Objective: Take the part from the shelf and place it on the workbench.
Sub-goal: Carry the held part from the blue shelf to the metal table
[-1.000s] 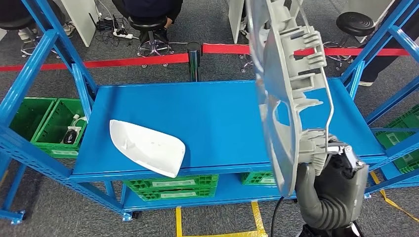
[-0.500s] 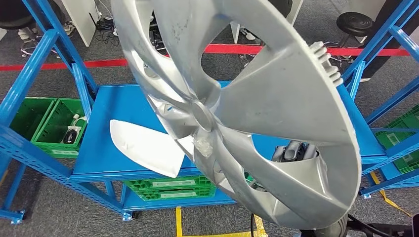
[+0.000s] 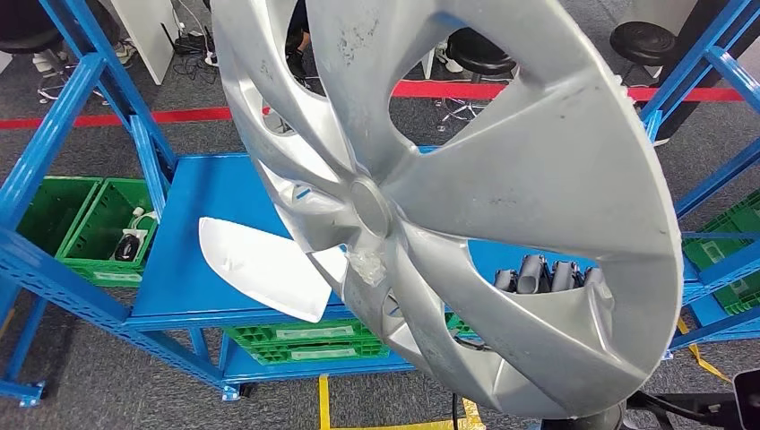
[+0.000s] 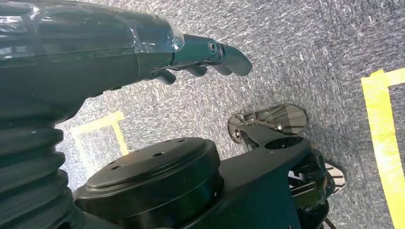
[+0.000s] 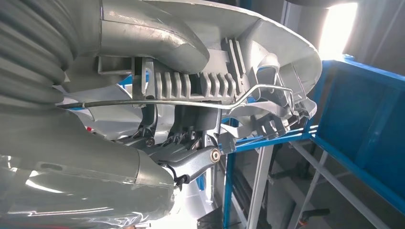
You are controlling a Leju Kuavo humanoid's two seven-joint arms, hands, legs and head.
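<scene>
Above blue metal shelving (image 3: 224, 193), right hand (image 3: 542, 273) grips a scuffed silver spoked hubcap (image 3: 502, 179).

A white cover (image 3: 260, 266) occupies the blue shelf's (image 3: 215, 193) near-left part; its back lies open.

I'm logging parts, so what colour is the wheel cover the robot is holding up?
Silver-grey, with scuffs; the wheel cover shows best in the head view.
</scene>
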